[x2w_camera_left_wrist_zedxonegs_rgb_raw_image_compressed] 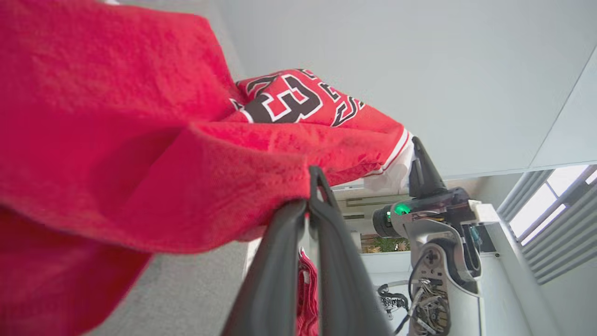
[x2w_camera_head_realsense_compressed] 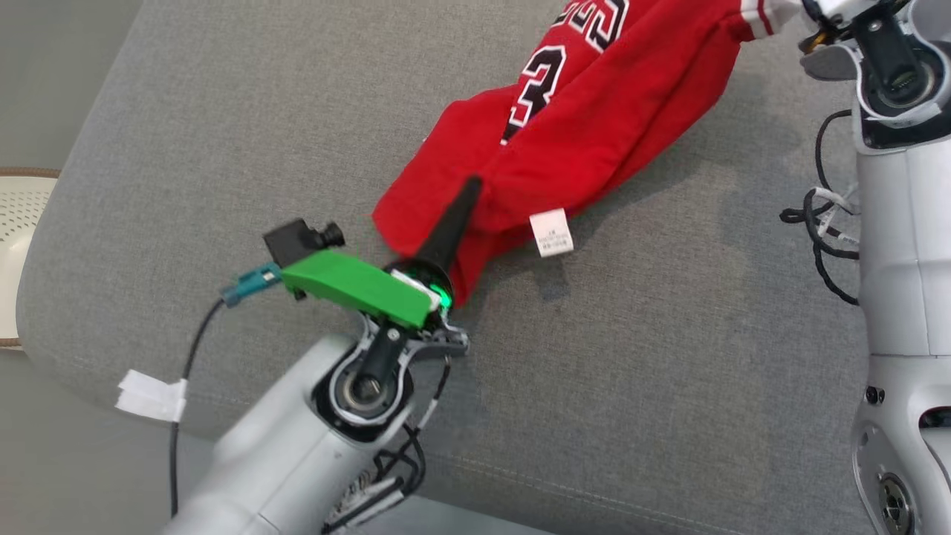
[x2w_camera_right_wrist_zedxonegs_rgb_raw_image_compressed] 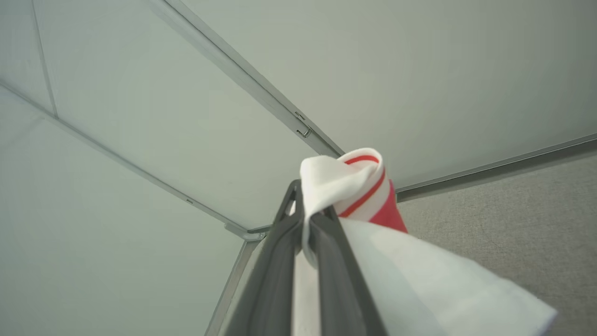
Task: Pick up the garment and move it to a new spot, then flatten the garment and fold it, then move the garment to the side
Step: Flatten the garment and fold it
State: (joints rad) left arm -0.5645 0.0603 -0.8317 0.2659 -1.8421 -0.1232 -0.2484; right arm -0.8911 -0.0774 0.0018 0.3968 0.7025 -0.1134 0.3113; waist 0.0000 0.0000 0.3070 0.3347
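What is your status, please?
Left gripper: jaws shut on red shirt. Right gripper: jaws shut on its white trim. Shirt bunched, strung between them over grey cushion. Nothing blocking.

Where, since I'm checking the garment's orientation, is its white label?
In the head view, the white label sits at the lower edge of the red garment, near the picture's middle, just right of the left gripper.
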